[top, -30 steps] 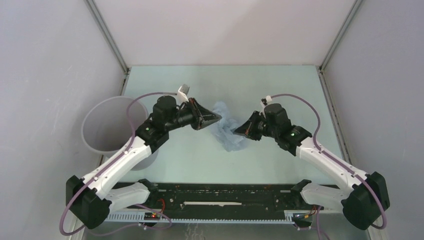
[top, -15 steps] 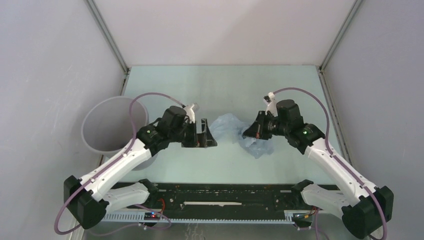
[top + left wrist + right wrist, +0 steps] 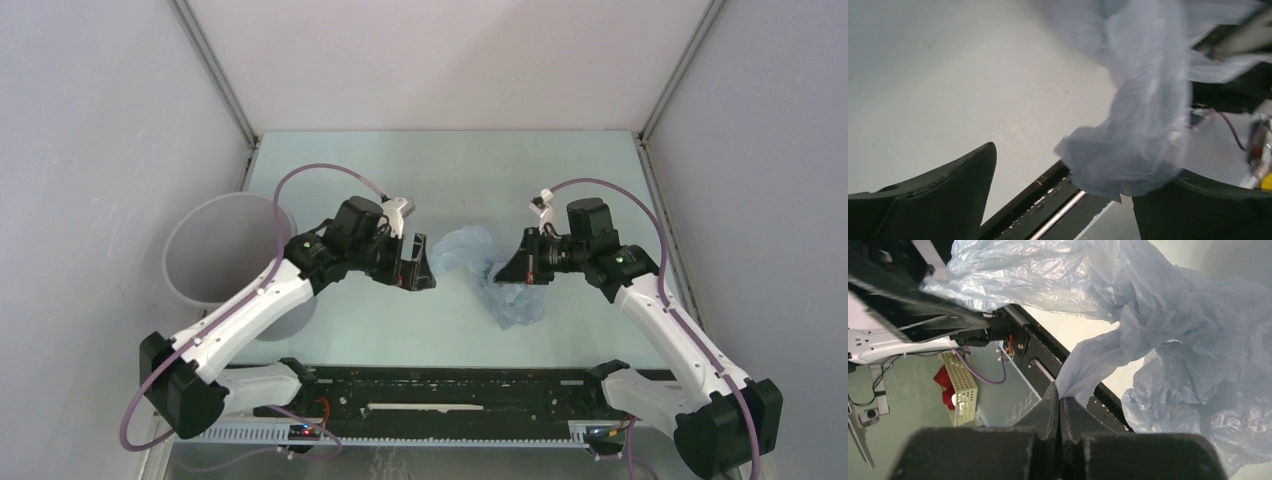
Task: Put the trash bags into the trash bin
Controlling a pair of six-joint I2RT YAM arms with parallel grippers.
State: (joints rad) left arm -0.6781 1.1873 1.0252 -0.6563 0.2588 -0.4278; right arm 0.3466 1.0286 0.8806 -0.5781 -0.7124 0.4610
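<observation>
The pale blue, wrinkly trash bag (image 3: 478, 250) hangs in the middle of the table between my two arms. My right gripper (image 3: 507, 270) is shut on a fold of it; in the right wrist view the jaws (image 3: 1059, 398) are pressed together on a corner of the film (image 3: 1148, 315). My left gripper (image 3: 415, 262) stands open just left of the bag. In the left wrist view the bag (image 3: 1143, 125) dangles ahead of the open gripper (image 3: 1083, 162), close to the right finger (image 3: 1198, 210), with nothing gripped. The grey trash bin (image 3: 190, 235) stands at the far left.
The black base rail (image 3: 450, 390) runs along the near edge of the table. Pale side walls close in left and right, and metal corner posts (image 3: 215, 70) rise at the back. The bin sits against the left wall, beside the left arm's forearm (image 3: 250, 310).
My left gripper has opened and let go of the bag, swinging down. The right gripper has moved right with the bag.
</observation>
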